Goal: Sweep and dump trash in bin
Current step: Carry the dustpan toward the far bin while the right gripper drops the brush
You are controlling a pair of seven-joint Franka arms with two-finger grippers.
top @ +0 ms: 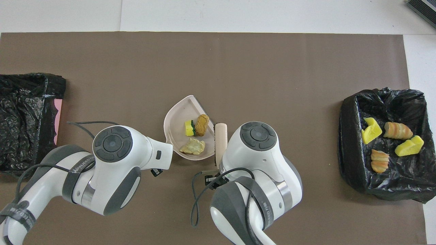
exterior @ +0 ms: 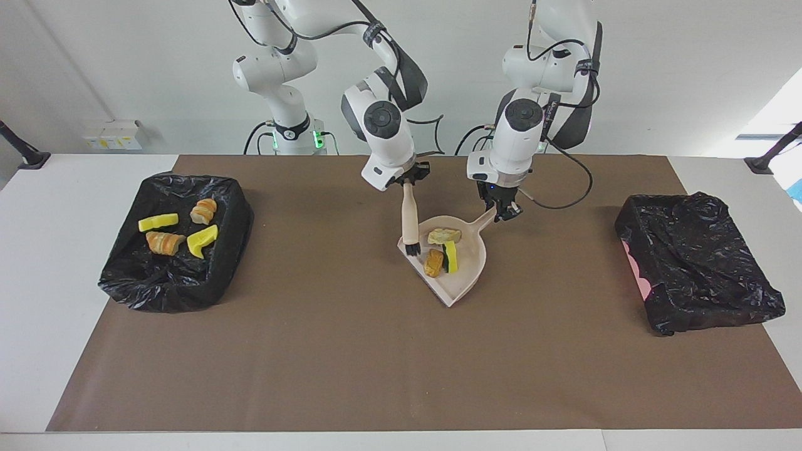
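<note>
A beige dustpan (exterior: pixel 467 275) sits at the middle of the brown mat and shows in the overhead view (top: pixel 178 115) too. In it lie three trash scraps: a tan lump (exterior: pixel 443 235), an orange-brown lump (exterior: pixel 433 262) and a yellow wedge (exterior: pixel 450 257). My left gripper (exterior: pixel 504 213) is shut on the dustpan's handle. My right gripper (exterior: pixel 408 181) is shut on the beige brush (exterior: pixel 410 219). It holds the brush at a slant, with the black bristles at the pan's rim beside the tan lump. Several more scraps (exterior: pixel 164 242) lie in the black-lined bin (exterior: pixel 125 275) at the right arm's end.
A second black-lined bin (exterior: pixel 695 263) stands at the left arm's end of the table, with pink showing under its liner. The brown mat (exterior: pixel 351 363) covers most of the white table. Both arms hang over the mat's edge nearest the robots.
</note>
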